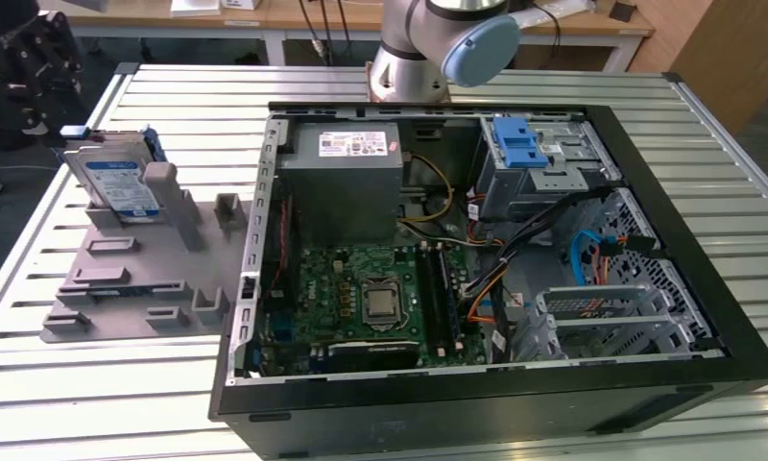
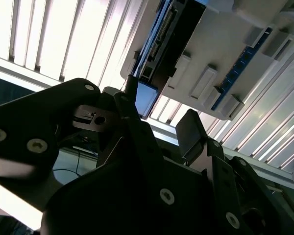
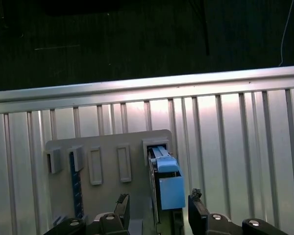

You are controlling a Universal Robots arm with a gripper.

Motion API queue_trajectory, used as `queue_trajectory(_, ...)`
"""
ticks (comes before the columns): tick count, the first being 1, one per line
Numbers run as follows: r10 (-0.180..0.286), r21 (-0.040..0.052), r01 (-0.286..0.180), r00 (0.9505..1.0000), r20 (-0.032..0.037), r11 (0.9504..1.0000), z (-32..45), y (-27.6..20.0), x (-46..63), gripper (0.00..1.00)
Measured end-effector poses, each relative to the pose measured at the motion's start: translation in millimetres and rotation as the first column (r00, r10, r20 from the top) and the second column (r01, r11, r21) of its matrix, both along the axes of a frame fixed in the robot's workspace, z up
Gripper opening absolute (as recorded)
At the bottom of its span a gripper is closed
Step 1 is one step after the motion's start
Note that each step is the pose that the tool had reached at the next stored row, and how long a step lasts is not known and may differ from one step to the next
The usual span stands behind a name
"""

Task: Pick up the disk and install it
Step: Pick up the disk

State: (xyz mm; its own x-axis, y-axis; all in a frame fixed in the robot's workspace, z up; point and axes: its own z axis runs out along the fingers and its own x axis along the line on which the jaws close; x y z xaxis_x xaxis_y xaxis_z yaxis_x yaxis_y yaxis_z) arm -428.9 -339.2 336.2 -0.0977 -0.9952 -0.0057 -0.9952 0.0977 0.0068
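Find the disk (image 1: pixel 115 182) at about nine o'clock in the exterior view, on edge in a slot of the grey holder (image 1: pixel 115 288), outside the open computer case (image 1: pixel 691 384) and well apart from the drive cage (image 1: pixel 557 158) at four o'clock; not yet lifted, not yet installed.

See the gripper (image 3: pixel 159 208) in the first wrist view, near the disk's blue-capped end and roughly in line with it; fingers (image 3: pixel 196 205) spread, one to each side of that end, pinching nothing; no contact evident, though one finger is just beside the blue rail and the other plainly apart.

Judged risks from here:
- Closing off-centre; likely to push the disk sideways against the slot wall before both pads meet, leaving it skewed or jammed in the holder.
- Catching only the blue plastic at the end and not the metal body; probably a weak hold, with slipping or swinging on the way up.
- Striking the holder's raised posts beside the slot with a fingertip; enough to stop the closing short or drag the whole holder across the slatted table (image 1: pixel 358 77).
- Carrying the disk crooked toward the cage; could foul the loose cables (image 1: pixel 589 250) just beside it, or meet the opening askew and bind.
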Motion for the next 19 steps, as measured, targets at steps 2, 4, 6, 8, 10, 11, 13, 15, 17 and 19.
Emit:
queue_trajectory(2, 0.01, -0.0001, -0.01, 0.9999, -0.0001, 0.9999, -0.1, 0.0, -0.4, 0.59)
queue_trajectory(4, 0.026, -0.0001, -0.026, 0.9997, -0.0002, 0.9997, -0.3, 0.0, -0.6, 0.59)
queue_trajectory(6, 0.033, -0.0001, -0.033, 0.9995, -0.0001, 0.9995, -0.9, 0.1, -1.6, 0.59)
queue_trajectory(8, 0.033, -0.0001, -0.033, 0.9995, 0.0001, 0.9995, -1.7, 0.3, -3.1, 0.59)
queue_trajectory(10, 0.033, 0.0, -0.033, 0.9994, 0.0001, 0.9994, -2.6, 1.2, -3.7, 0.59)
queue_trajectory(11, 0.034, 0.0003, -0.034, 0.9994, 0.0001, 0.9994, -3.0, 2.0, -3.9, 0.59)
queue_trajectory(13, 0.036, 0.0013, -0.036, 0.9994, 0.0003, 0.9994, -4.7, 2.7, -4.3, 0.59)
queue_trajectory(15, 0.041, 0.0014, -0.041, 0.9992, 0.0004, 0.9992, -6.2, 3.0, -4.5, 0.59)
queue_trajectory(17, 0.044, 0.0019, -0.044, 0.999, 0.0006, 0.999, -7.8, 3.1, -4.9, 0.59)
queue_trajectory(19, 0.044, 0.002, -0.044, 0.9991, 0.0007, 0.999, -10.0, 3.2, -5.7, 0.59)
